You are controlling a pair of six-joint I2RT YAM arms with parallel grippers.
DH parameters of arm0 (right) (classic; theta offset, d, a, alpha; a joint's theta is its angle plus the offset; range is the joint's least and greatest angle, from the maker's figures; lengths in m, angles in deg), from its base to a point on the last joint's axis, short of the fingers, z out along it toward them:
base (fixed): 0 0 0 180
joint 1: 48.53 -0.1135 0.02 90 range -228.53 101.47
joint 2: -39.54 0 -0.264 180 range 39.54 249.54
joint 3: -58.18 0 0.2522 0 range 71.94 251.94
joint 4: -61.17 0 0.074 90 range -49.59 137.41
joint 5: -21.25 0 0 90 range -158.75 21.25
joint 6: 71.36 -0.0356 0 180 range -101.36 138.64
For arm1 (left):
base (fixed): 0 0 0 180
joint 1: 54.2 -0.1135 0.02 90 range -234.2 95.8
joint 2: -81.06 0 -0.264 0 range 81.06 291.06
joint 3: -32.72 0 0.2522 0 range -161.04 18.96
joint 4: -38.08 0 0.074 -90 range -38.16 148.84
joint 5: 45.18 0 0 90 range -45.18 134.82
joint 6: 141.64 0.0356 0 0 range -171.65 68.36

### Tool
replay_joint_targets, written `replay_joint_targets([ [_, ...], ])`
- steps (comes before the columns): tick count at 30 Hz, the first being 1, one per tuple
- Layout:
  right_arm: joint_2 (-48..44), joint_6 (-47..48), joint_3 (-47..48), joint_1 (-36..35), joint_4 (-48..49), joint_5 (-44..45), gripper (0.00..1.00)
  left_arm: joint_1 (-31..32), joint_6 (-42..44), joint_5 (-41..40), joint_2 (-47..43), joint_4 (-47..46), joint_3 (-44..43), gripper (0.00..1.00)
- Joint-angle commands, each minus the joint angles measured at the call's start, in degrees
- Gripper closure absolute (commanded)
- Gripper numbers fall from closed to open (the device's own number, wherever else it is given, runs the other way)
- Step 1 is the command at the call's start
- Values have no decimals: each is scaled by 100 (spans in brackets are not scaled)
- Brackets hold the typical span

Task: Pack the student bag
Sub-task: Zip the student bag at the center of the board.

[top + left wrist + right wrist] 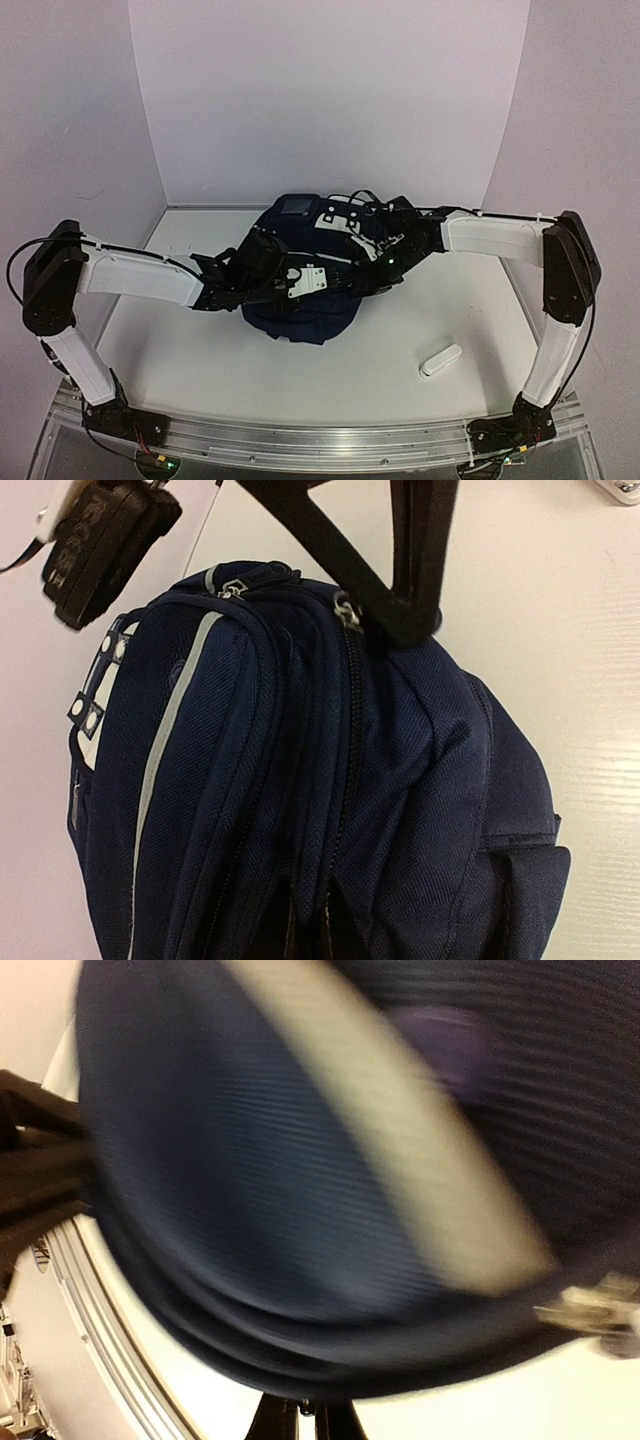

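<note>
White tabletop [200,350] is bearing the student bag [300,320] at frame centre, left gripper [410,620] and right gripper [302,1415] both sitting closed against it — a small white object [440,360] is lying unpacked, lower right.

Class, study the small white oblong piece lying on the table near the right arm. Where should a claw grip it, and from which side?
Grip the white piece at its middle, across the narrow width, coming straight down from above. It lies flat and slanted on the table, long sides free, so I'd turn the claw to match.
</note>
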Motion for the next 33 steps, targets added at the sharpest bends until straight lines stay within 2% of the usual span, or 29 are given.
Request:
replay_joint_targets([
  [1,-267,443,-46,493,-395,562,100,-154,-134,-221,-639,164,268,100],
  [9,239,829,339,1056,-454,922,100,-157,-313,-175,-858,275,521,100],
  [23,1123,813,1324,1650,-444,1250,100,-155,-536,-189,-1279,537,938,100],
  [33,1112,717,1257,1971,-433,1548,100,-347,-549,-390,-1379,384,1154,100],
])
